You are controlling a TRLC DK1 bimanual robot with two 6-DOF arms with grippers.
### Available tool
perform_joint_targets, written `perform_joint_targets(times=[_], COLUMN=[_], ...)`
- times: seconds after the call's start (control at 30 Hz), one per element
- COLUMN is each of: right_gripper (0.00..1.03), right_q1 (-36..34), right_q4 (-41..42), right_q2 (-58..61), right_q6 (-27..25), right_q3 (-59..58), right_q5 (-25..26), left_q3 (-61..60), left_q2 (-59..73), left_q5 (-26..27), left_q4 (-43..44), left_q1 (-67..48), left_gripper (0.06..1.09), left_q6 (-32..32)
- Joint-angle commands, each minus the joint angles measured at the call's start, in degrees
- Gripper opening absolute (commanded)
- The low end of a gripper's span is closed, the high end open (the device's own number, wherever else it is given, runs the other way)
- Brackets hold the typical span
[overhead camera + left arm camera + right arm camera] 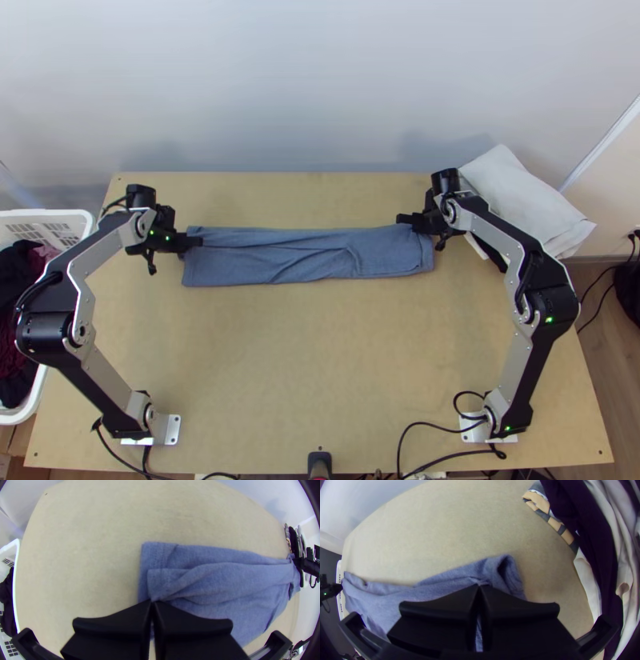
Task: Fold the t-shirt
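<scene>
The blue t-shirt [308,258] lies as a long folded strip across the table, creased along its length. At the strip's left end, my left gripper [197,242] is shut on the cloth near the upper corner. My right gripper [405,218] holds the upper edge near the right end, also shut. In the left wrist view, the left gripper [152,602] pinches a layer edge of the t-shirt [213,580]. In the right wrist view, the right gripper [479,586] grips the t-shirt [453,586] beside a raised, looped fold.
A white basket [68,220] with dark clothes stands off the table's left edge. A stack of light and dark cloths [524,200] lies at the back right. Bare table [320,352] stretches between the strip and the near edge.
</scene>
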Motion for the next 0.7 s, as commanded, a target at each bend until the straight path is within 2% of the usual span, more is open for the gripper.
perform_joint_targets(times=[0.0,0.03,0.07,0.27,0.33,0.4,0.57,0.67], right_gripper=[0.27,0.4,0.48,0.78,0.84,0.88,0.88,0.88], right_q1=[0.33,0.5,0.59,2.79,3.93,5.07,6.74,6.92], right_q4=[0.3,-0.05,-0.23,-0.84,-1.54,-2.77,-6.99,-10.25], right_q2=[-0.05,-0.93,-1.89,-12.62,-17.27,-21.4,-28.52,-30.55], right_q6=[0.37,0.37,0.46,0.37,0.37,0.55,1.43,2.84], right_q3=[-1.87,-1.95,-2.13,-4.15,-4.5,-4.24,-2.22,-0.11], right_q5=[1.72,1.99,2.16,4.8,5.5,5.86,6.91,6.73], left_q3=[-4.06,-5.03,-5.56,-5.38,-5.03,-4.5,-4.68,-4.68], left_q2=[-0.42,-1.29,-1.91,-6.3,-7.8,-9.03,-10.79,-11.84], left_q5=[-0.59,-0.85,-1.02,0.47,2.67,6.18,13.3,21.3], left_q4=[0.71,1.32,1.67,3.26,2.55,1.32,-1.49,-4.21], left_q1=[-0.1,-0.01,0.08,3.59,4.91,6.5,8.78,9.92], left_gripper=[0.61,0.92,1.03,1.03,1.03,1.03,1.03,1.03], left_q6=[-2.01,-2.45,-2.8,-6.23,-6.93,-7.72,-8.69,-9.21])
